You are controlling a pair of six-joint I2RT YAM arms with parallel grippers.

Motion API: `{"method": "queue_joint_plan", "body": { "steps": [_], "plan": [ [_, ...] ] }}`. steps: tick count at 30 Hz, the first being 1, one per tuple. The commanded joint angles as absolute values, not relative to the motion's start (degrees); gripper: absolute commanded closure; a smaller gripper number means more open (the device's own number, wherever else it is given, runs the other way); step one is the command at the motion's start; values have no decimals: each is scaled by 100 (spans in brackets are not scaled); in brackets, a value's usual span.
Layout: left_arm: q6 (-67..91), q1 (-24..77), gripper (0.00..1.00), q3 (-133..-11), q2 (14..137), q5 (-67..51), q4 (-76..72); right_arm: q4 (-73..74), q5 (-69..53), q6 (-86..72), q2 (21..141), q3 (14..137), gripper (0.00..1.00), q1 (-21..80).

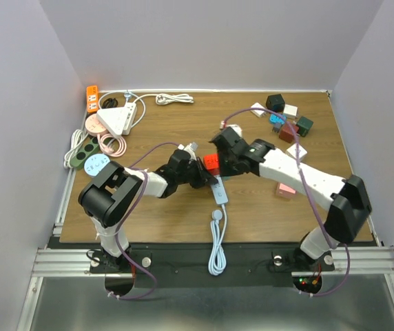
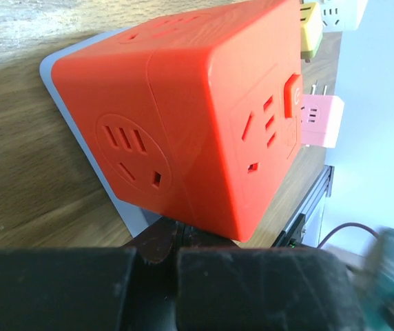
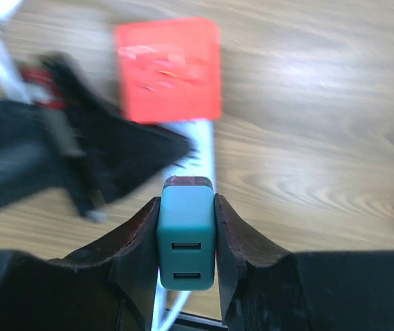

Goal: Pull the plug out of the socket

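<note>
Wood table: one orange socket; right gripper pinches one plug (left gripper unclear).

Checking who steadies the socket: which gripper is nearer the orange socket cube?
Left. The left gripper sits right at the near edge of the orange socket cube; the right gripper, shut on the teal plug, is farther back from it.

Glossy orange plastic socket cube, matt teal plug, table w/ smooth wood grain.

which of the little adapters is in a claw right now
The teal one with two USB ports, clamped in the right claw; the other adapters lie loose on the table's right side.
</note>
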State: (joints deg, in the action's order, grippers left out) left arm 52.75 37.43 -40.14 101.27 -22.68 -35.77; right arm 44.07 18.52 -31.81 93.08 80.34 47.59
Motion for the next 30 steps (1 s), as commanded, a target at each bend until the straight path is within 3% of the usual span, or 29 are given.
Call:
{"method": "queue_joint_plan", "body": {
  "steps": [1, 5, 8, 19, 20, 21, 25, 26, 29, 30],
  "plan": [
    [4755, 3779, 100, -3823, 10275, -1723, -1784, 4729, 2390, -3393, 8280, 7235, 100, 3922],
    [4772, 3806, 100, -3920, 9959, -1767, -1705, 4448, 2215, -2779, 8331, 6935, 100, 2202],
    [4790, 3832, 100, -3964, 9739, -1784, -1626, 4168, 2110, -2523, 8779, 6996, 99, 1593],
    [4895, 3972, 100, -4368, 9448, -1784, -1389, 4043, 2197, -2531, 10450, 7664, 98, 932],
    [4896, 3981, 100, -4403, 9396, -1784, -1363, 4060, 2197, -2523, 10476, 7716, 91, 932],
    [4904, 3999, 100, -4464, 9369, -1775, -1328, 4052, 2162, -2522, 10450, 7769, 75, 932],
    [4922, 4043, 100, -4596, 9229, -1767, -1248, 4043, 2101, -2461, 10328, 7901, 37, 932],
    [4939, 4043, 100, -4614, 9194, -1758, -1257, 4043, 2048, -2444, 10292, 7927, 32, 932],
    [4983, 4043, 100, -4614, 9115, -1758, -1248, 4034, 1856, -2382, 10038, 8085, 1, 932],
    [5010, 4043, 100, -4606, 9114, -1723, -1257, 4034, 1776, -2330, 9968, 8138, 0, 932]
  ]
}}
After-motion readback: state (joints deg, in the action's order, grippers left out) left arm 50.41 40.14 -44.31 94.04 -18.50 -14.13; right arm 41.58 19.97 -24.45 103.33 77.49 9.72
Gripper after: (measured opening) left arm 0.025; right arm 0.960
